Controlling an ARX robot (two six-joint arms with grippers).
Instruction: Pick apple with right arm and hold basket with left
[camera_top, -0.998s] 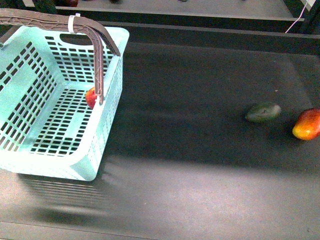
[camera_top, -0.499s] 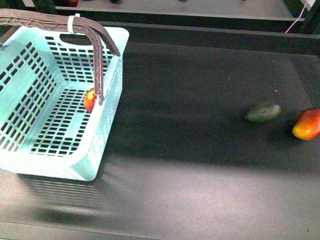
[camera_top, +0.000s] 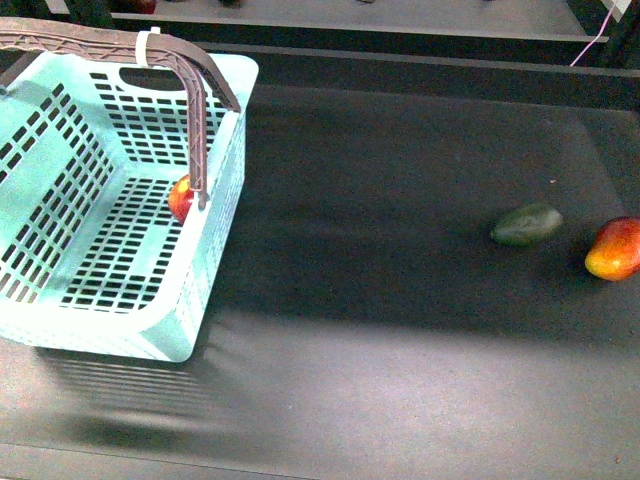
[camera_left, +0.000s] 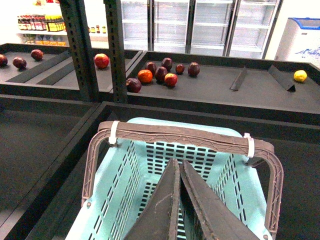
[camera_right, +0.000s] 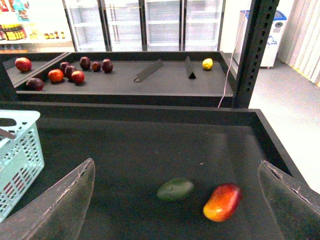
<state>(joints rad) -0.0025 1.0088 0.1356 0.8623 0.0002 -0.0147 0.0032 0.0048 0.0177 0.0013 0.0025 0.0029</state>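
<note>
I see the apple (camera_top: 181, 198) already lying on the slotted floor of the basket (camera_top: 60, 190), tucked against the wall nearest the open desk (camera_top: 400, 300) and half hidden behind a raised handle (camera_top: 197, 120). My left tool (camera_left: 179, 165) hangs above the basket with its fingers pressed together on nothing, below the handles rather than around them, and my right tool (camera_right: 175, 200) is spread wide and empty over the avocado (camera_right: 175, 189) and the oblong red-and-yellow fruit (camera_right: 222, 201). My worry is that the basket is not gripped, so a nudge from either arm could slide or tip it and roll the apple, and the right tool, facing the wrong fruit, could close on the red-and-yellow one by mistake.
</note>
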